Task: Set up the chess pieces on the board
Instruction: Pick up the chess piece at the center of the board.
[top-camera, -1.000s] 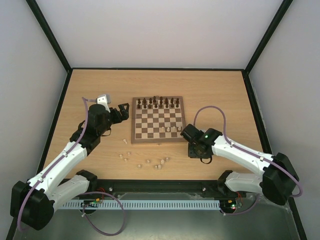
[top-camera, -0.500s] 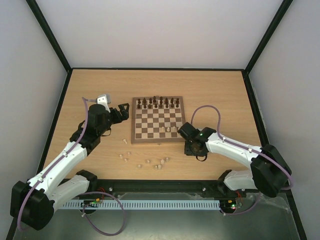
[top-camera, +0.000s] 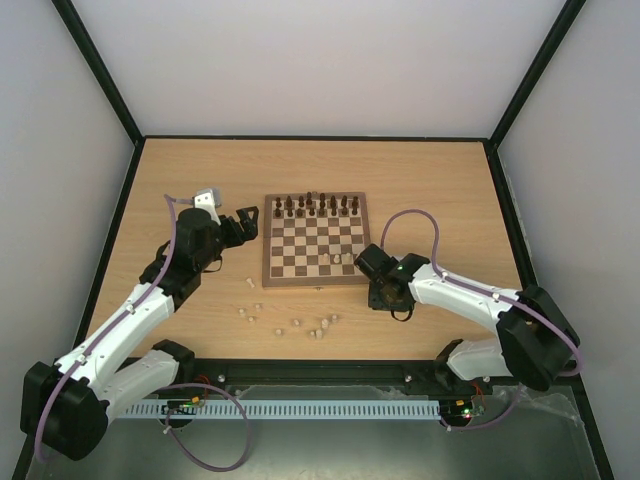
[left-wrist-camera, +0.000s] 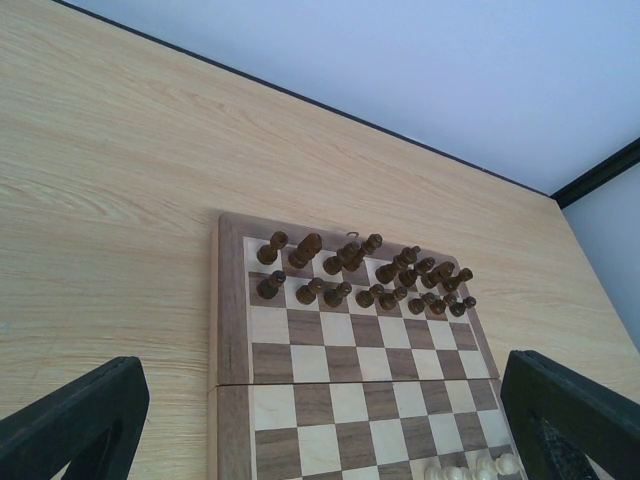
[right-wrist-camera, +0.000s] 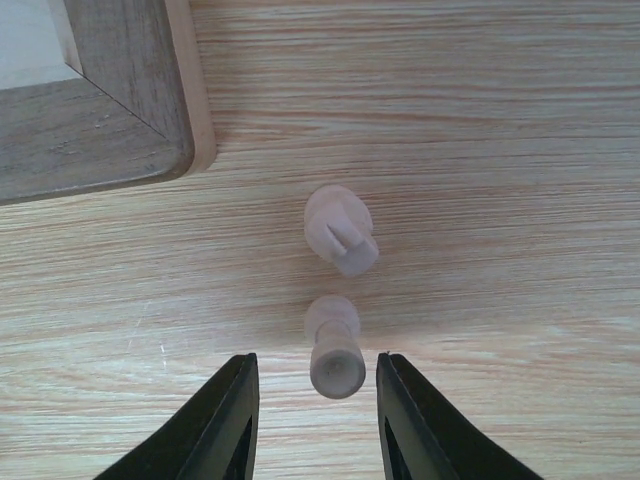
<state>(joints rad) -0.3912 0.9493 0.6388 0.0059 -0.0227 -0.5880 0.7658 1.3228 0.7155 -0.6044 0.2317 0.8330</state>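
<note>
The board lies mid-table. Dark chess pieces fill its far two rows, and a few pale ones stand near its front right. My right gripper points down just off the board's near right corner. In the right wrist view it is open, its fingers either side of a small pale piece with gaps on both sides. A notched pale piece lies just beyond it. My left gripper is open and empty at the board's left edge, with the board and dark pieces ahead.
Several loose pale pieces lie scattered on the table in front of the board, between the two arms. The board's corner shows at the upper left of the right wrist view. Black frame rails edge the table.
My right arm has shifted a little left toward the board's near right corner and its jaws have narrowed slightly. The left arm has not moved.
</note>
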